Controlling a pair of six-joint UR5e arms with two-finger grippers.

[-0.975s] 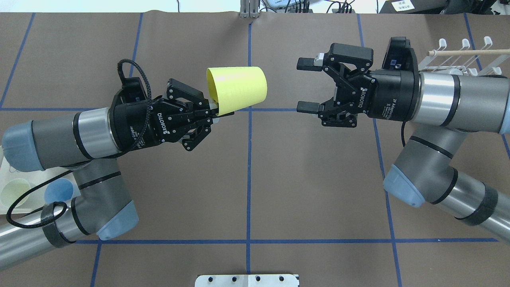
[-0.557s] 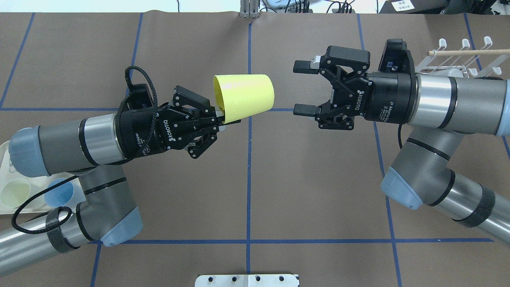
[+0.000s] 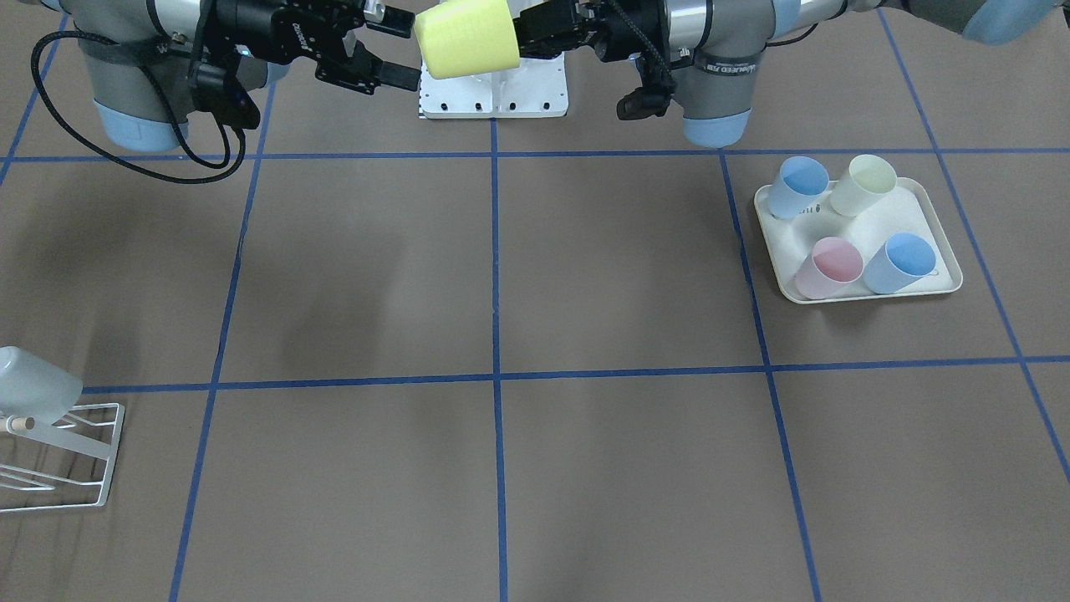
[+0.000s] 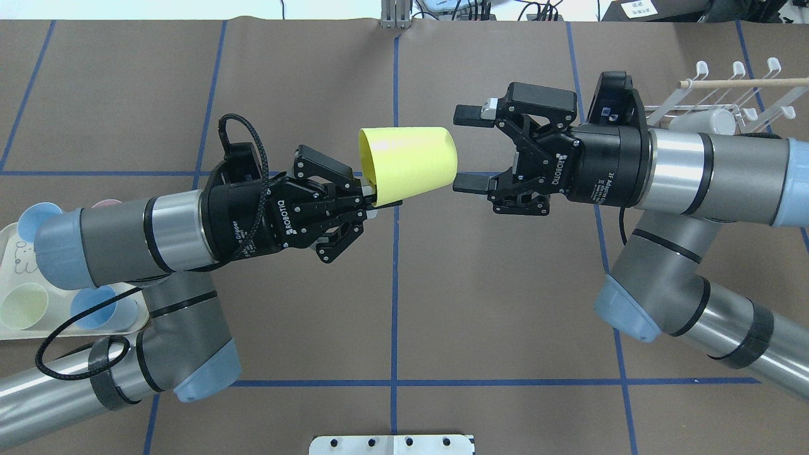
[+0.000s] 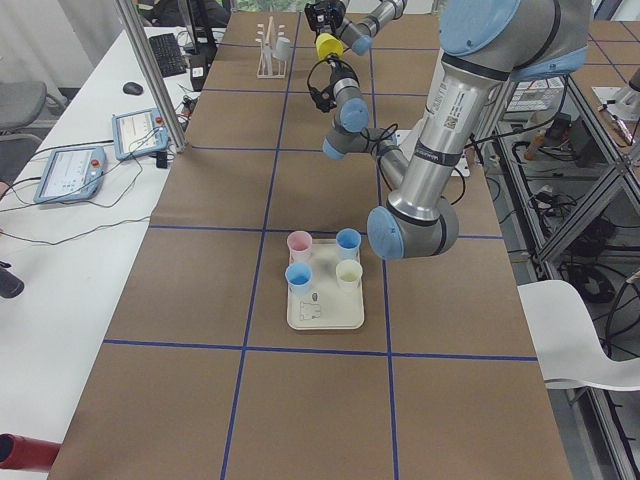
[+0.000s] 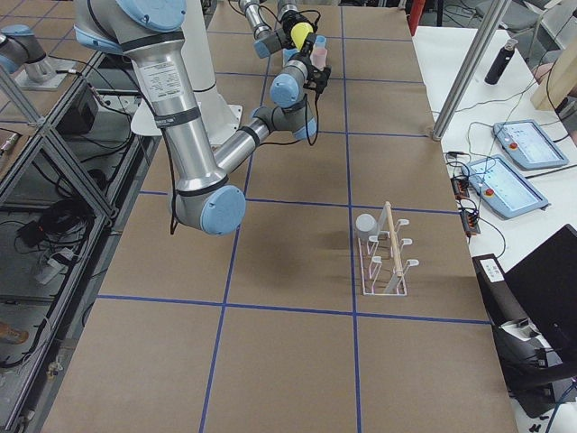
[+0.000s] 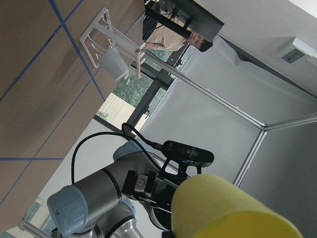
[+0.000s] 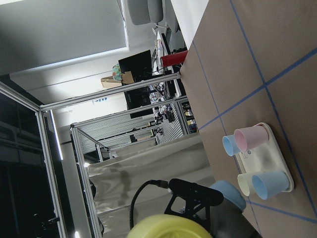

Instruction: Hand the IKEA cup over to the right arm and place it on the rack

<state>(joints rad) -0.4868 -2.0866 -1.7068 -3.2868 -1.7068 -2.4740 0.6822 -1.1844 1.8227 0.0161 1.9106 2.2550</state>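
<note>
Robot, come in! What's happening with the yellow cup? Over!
Left gripper shut on yellow cup, rim pinched, cup sideways in mid-air. Right gripper open, fingertips at the cup's base, not gripping. Rack holds one pale cup.

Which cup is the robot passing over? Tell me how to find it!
Look above the middle of the brown table, between the left gripper and the right gripper. The yellow cup hangs sideways there, its rim pinched by the left gripper. It is the only bright yellow one; the cups on the tray are pale.
</note>
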